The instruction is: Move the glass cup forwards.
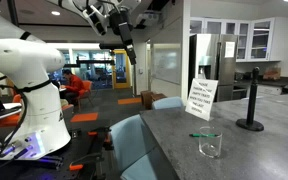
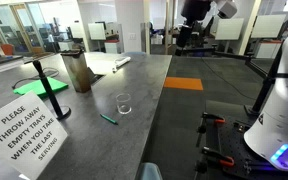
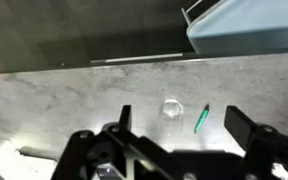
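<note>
We see the glass cup (image 1: 211, 145) standing upright on the grey table (image 1: 259, 150), near its edge. A thin green pen (image 1: 201, 135) lies just beside it, and the white paper sign (image 1: 201, 98) and the black post (image 1: 251, 100) stand farther back. Our gripper (image 3: 181, 122) hangs high above the table, well apart from the cup, empty and with its fingers spread wide; in the wrist view the cup shows between them, far below.
</note>
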You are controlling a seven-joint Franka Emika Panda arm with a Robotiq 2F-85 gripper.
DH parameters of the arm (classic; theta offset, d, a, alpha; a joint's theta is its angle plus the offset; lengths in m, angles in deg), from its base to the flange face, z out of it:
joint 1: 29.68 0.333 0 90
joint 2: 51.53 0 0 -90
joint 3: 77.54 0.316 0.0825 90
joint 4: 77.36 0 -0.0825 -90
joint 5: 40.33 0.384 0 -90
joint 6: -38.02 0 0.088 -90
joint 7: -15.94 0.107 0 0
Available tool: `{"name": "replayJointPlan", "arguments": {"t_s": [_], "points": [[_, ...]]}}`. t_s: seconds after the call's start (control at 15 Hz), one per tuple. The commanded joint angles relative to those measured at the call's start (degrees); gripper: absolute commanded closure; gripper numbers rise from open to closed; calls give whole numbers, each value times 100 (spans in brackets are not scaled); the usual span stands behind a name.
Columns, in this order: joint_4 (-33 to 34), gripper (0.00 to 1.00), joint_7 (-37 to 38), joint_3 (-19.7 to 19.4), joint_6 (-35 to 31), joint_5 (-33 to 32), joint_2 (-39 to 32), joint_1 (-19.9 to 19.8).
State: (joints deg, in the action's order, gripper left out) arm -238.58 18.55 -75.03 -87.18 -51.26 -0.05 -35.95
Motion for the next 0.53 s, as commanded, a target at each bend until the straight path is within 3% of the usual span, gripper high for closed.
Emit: {"name": "replayJointPlan", "arguments": {"t_s": [0.0, 0.47], "points": [[-108, 0, 35, -44, 86, -41, -24, 50], [-227, 0, 35, -45, 84, -41, -101, 50]]}}
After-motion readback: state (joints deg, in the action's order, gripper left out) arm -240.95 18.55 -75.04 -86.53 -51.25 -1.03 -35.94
